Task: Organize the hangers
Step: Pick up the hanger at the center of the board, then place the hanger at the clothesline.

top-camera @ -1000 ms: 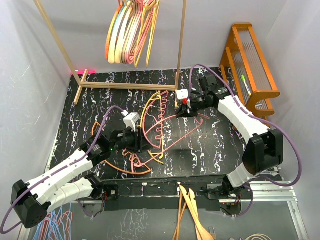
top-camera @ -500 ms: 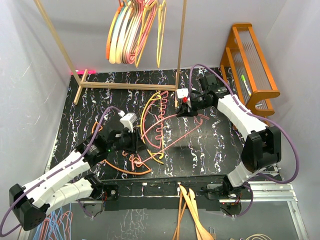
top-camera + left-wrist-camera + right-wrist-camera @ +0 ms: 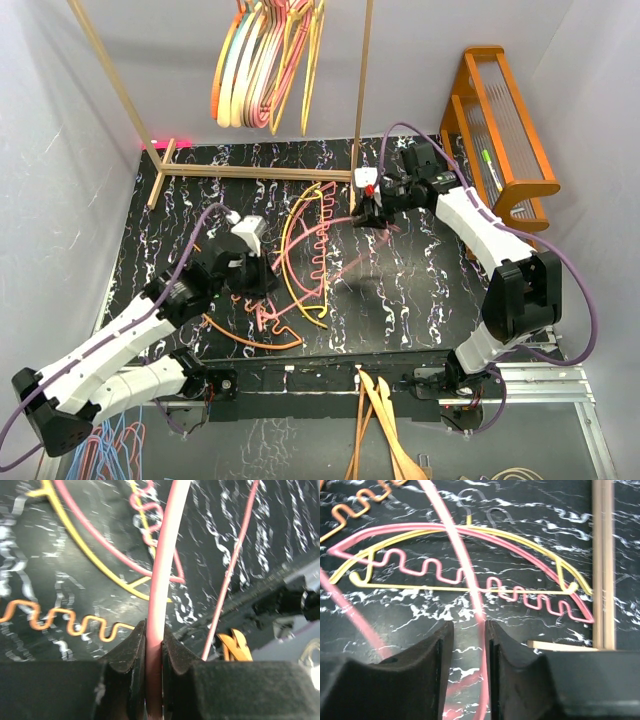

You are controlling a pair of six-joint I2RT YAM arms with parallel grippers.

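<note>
Counts four hangers on the mat (image 3: 430, 290): two pink, one yellow, one orange. Finds the left gripper (image 3: 154, 630) clamped tight on the bar of one pink hanger (image 3: 161, 570), with no gap at either finger. Traces that hanger slanting across to the right gripper (image 3: 468, 627), near the right post of the rack (image 3: 362, 90). Finds those jaws slightly apart, with the pink bar passing between them, against one finger and clear of the other. Notes beneath it, flat on the mat, the second pink hanger (image 3: 496, 583), wavy-barred, overlapping the yellow hanger (image 3: 410, 585). Locates the orange hanger (image 3: 250, 342), also wavy-barred, on the mat near the left gripper. Sees one further bunch (image 3: 262, 65) of hangers hooked on the rack's top rail; cannot count it, being too closely packed. Logs two grippers and one rack.
</note>
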